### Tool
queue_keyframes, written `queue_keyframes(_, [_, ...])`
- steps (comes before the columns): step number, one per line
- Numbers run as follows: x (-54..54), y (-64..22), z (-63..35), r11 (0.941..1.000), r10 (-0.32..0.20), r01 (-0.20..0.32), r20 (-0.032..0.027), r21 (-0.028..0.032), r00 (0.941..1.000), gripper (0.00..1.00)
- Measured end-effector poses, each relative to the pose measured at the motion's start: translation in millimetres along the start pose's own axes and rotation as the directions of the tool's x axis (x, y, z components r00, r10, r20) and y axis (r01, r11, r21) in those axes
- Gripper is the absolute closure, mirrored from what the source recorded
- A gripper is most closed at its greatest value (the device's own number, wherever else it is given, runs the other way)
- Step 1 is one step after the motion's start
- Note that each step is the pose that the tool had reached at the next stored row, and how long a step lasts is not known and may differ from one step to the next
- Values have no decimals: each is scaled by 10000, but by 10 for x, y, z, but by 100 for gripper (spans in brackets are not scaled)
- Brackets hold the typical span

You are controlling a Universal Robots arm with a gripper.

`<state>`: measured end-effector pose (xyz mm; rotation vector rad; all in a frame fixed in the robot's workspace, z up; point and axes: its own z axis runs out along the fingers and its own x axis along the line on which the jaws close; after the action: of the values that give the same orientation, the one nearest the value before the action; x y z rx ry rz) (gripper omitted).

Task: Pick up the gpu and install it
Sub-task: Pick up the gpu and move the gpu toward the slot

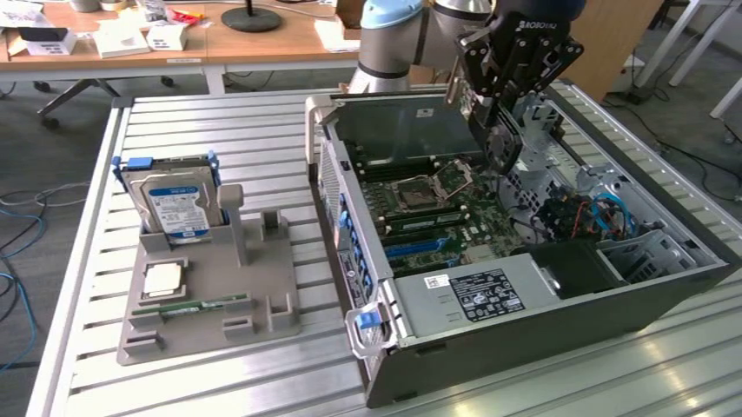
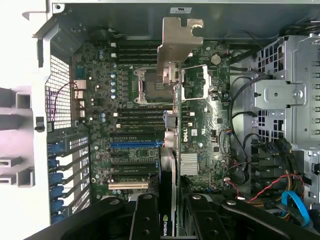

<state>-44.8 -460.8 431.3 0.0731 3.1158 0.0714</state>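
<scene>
Black gpu (image 1: pixel 506 144) hangs edge-down in the hand (image 2: pixel 172 212), which is clamped on its two flat faces, one finger on each. Card is above the motherboard (image 1: pixel 432 221), over the open computer case (image 1: pixel 557 326), near the CPU socket (image 1: pixel 415 193). Its lower edge is clear of the board. In the wrist view the pale metal bracket (image 2: pixel 176 46) sits at the card's far end, and the card's edge runs crosswise to the blue slot (image 2: pixel 135 144). Power supply (image 1: pixel 487 294) fills the case's near corner. On the slatted metal worktop (image 1: pixel 232 130), at the exterior view's left, a grey fixture (image 1: pixel 215 334) holds a hard drive (image 1: pixel 176 208) upright and a green RAM stick (image 1: pixel 191 307) standing on its long edge.
</scene>
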Motion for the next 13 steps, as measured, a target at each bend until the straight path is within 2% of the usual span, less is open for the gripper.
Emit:
queue_keyframes(6, [-23, 2, 1, 10000, -1, 1, -1, -1, 10000, 74])
queue_keyframes(13, [-191, 9, 7, 10000, 1, -1, -21, 0, 10000, 74])
